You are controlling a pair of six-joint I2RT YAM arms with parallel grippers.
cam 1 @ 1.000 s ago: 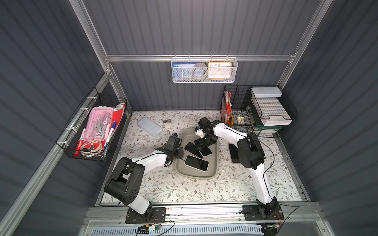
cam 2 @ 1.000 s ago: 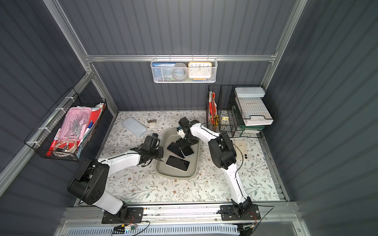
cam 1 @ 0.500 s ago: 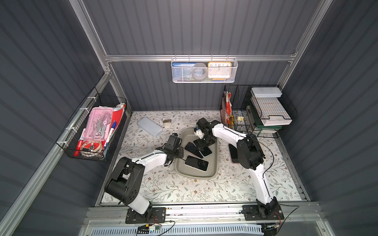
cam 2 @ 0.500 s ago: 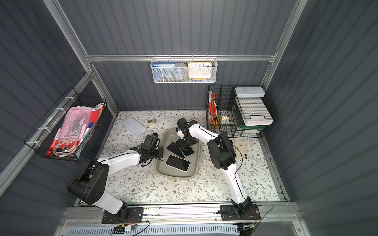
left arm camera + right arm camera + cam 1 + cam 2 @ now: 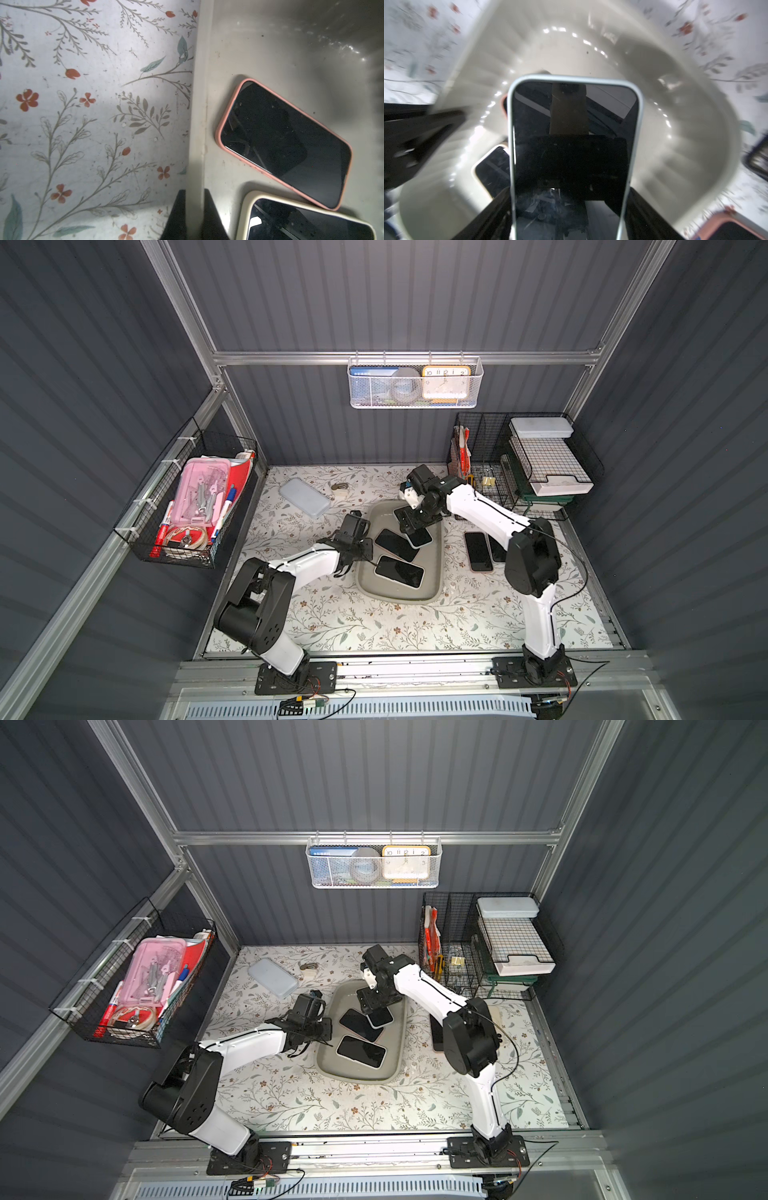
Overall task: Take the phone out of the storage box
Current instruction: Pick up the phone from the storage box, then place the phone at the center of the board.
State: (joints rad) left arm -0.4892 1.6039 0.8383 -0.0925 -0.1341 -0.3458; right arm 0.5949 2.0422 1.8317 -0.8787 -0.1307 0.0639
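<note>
In a top view the shallow grey-beige plastic storage box (image 5: 399, 599) sits on the flowered worktop (image 5: 374, 626). Left wrist: the left pincer (image 5: 194, 192) pinches its rim, anchoring it. Right wrist: the right pincer (image 5: 571, 207) squeezes the pale-blue-cased phone (image 5: 571, 135) inside the box; lift steadily, clearing the wall.
</note>
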